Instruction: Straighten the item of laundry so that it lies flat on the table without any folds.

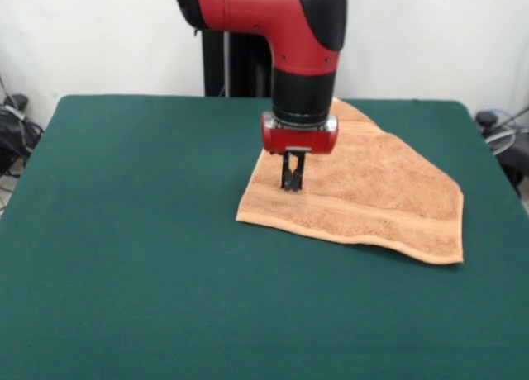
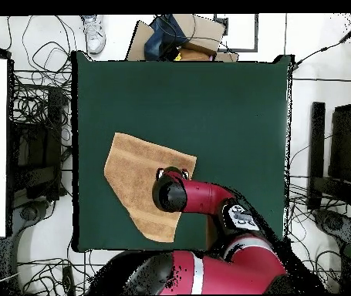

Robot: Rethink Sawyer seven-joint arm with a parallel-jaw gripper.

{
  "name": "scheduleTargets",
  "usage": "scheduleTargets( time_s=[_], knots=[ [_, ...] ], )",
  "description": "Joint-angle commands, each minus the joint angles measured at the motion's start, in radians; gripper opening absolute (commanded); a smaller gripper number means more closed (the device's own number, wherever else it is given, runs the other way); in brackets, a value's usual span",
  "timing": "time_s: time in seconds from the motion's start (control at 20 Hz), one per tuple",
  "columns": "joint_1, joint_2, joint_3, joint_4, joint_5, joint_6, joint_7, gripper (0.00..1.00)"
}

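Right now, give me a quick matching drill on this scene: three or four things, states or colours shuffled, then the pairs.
Things:
1. towel
2. table
3. hand
4. arm

States:
A. dark green, bearing the cloth
B. red and black, coming down from above
C. light orange-tan, one corner seemingly folded in, so a cut-off outline
D. fingers close together, tips down at the cloth's edge

Pairs: 1-C, 2-A, 3-D, 4-B

A robotics lab is showing here: a red and black robot arm (image 1: 289, 33) is reaching over a green felt-covered table (image 1: 132, 231) against a bare white wall (image 1: 99, 33), while tangled cables (image 2: 35, 116) and dark equipment (image 2: 336, 154) are crowding the floor along both sides of the overhead frame.
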Motion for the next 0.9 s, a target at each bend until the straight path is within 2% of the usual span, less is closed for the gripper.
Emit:
scheduleTargets(
  time_s=[0.05, 0.2, 0.5, 0.65, 0.9],
  knots=[
    [-0.004, -0.09, 0.056, 0.079, 0.079, 0.121, 0.208, 0.0],
    [0.02, -0.082, 0.046, 0.085, 0.09, 0.11, 0.214, 0.0],
    [0.071, 0.017, 0.012, 0.054, 0.094, 0.008, 0.225, 0.0],
    [0.11, 0.038, -0.013, 0.035, 0.091, -0.032, 0.225, 0.0],
    [0.123, 0.062, -0.013, 0.01, 0.106, -0.021, 0.224, 0.0]
  ],
)
